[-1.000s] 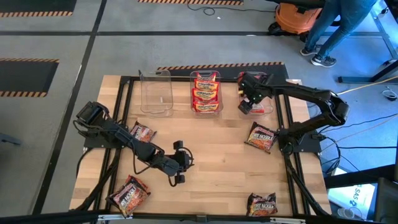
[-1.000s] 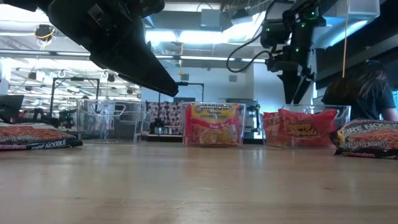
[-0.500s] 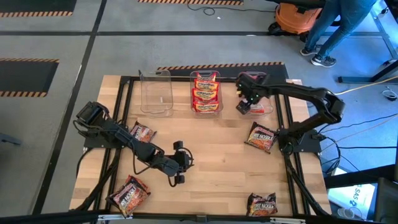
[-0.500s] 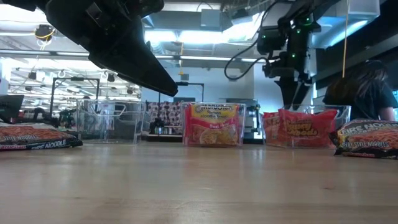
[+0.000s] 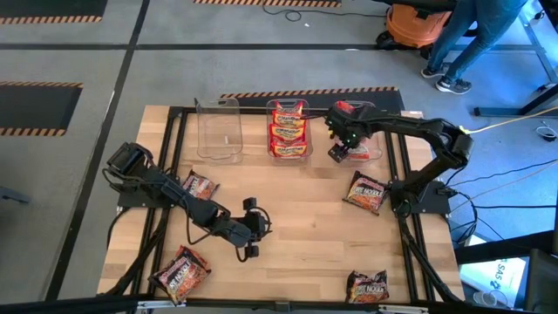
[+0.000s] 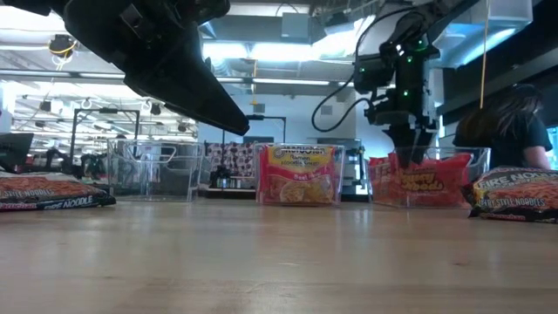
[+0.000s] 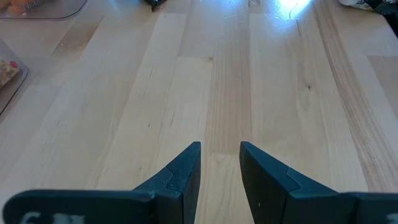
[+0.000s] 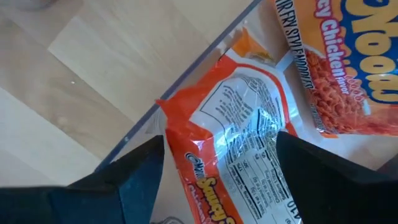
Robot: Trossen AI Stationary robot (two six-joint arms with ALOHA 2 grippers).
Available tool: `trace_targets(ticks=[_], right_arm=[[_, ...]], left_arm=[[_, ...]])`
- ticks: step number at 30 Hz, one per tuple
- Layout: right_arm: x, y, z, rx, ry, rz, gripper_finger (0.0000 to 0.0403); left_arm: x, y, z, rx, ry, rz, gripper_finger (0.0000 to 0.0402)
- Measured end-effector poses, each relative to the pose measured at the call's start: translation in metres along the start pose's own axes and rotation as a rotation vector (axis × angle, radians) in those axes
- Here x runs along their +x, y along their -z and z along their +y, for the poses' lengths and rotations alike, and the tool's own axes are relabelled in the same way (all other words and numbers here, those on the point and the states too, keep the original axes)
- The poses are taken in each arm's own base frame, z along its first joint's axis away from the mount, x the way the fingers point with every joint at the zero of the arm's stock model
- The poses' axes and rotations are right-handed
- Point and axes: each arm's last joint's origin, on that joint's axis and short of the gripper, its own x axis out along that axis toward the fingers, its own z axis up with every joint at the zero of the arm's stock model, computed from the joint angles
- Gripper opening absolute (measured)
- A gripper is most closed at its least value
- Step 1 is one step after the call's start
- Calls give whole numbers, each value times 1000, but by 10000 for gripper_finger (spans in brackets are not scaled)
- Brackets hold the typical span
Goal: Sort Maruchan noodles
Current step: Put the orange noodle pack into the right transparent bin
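Note:
My right gripper [image 5: 336, 153] hangs over the near left corner of the right clear bin [image 5: 373, 155]. It is open and points down. In the right wrist view its fingers [image 8: 140, 171] stand on either side of an orange-red noodle packet [image 8: 230, 134] that lies in that bin beside another orange packet [image 8: 348, 68]. The middle bin [image 5: 268, 131] holds orange-yellow packets [image 5: 289, 129]. Dark packets lie flat on the table at the left [image 5: 199, 185], the near left [image 5: 181, 272], the right [image 5: 366, 192] and the near right [image 5: 367, 285]. My left gripper [image 5: 253, 228] waits open over bare wood [image 7: 221, 93]. My right gripper straddles the orange-red packet [image 8: 186, 118] from above. I cannot tell whether its fingers touch it.
An empty clear bin [image 5: 218, 129] stands at the far left of the row of three bins. Black frame rails [image 5: 174, 166] run along the table's left and right sides. The middle of the table is bare wood. A person stands on the floor beyond the far right corner.
My right gripper has gone down and now sits low over the right bin's near left corner.

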Motion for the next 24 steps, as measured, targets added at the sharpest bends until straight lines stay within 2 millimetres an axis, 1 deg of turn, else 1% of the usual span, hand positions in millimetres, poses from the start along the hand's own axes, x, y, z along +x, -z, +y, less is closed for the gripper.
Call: trace_targets(ticks=[3, 6, 9, 15, 17, 20, 24], right_arm=[[4, -1, 0, -3, 8, 17, 271], [6, -2, 1, -22, 9, 22, 230], [7, -2, 1, -44, 18, 21, 168], [5, 0, 0, -139, 28, 44, 25], [1, 0, -1, -169, 26, 69, 11], [-11, -2, -5, -211, -7, 98, 19], [-25, -10, -14, -251, -24, 68, 5]], left_arm=[[0, 0, 0, 1, 0, 0, 105], [0, 0, 0, 13, 0, 0, 105], [0, 0, 0, 26, 0, 0, 105], [0, 0, 0, 26, -1, 0, 105], [0, 0, 0, 27, -1, 0, 105], [0, 0, 0, 27, -1, 0, 105], [1, -1, 2, 39, -7, 0, 105]])
